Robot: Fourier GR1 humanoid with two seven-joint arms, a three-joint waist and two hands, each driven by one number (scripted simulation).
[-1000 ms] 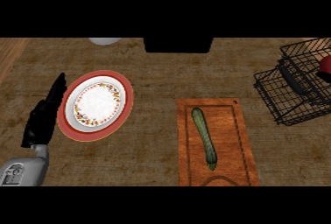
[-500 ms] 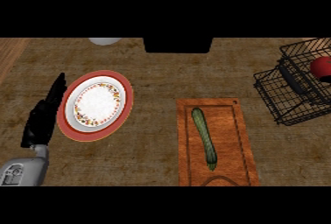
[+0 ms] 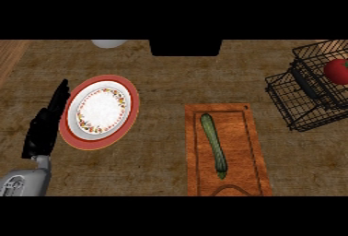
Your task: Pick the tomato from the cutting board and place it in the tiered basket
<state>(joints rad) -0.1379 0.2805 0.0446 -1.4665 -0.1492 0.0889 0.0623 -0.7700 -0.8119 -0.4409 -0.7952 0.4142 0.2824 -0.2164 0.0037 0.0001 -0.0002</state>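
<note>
Left robot hand (image 3: 46, 129): black, long and narrow, matte, tapering to slim dark fingertip at top. Surface blocky, faceted, with few faint lighter edges along segments. Short pale grey wrist stub joins robot hand to forearm. Forearm (image 3: 24, 183): light grey, rounded casing, smooth shell, darker grey recessed panel with small marks on its face, details too small to read. No other part of body in view.
</note>
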